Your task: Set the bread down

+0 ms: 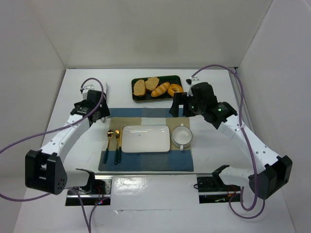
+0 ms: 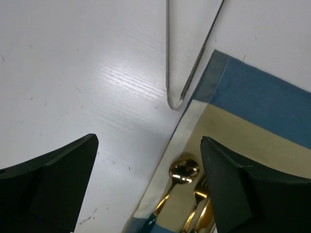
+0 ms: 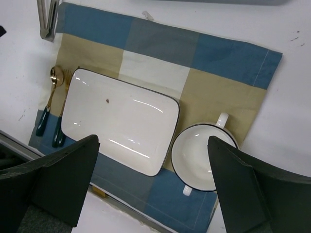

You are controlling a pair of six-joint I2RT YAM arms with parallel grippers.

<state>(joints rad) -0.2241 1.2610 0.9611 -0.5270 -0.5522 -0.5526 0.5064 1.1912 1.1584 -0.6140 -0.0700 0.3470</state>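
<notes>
Left claw point(image 2: 148, 187) and right claw point(image 3: 153, 189) both wide open, nothing held. Bread point(image 1: 139, 87) sits on the tray point(image 1: 170, 79) by the tabletop's point(image 1: 214, 145) far edge.

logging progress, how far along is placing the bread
Nothing looks done: the bread sits on the tray, and the plate holds no bread. Nothing is in hand: the left gripper and right gripper are open and empty. Left: grasp the bread and set it down, probably on the plate.
</notes>
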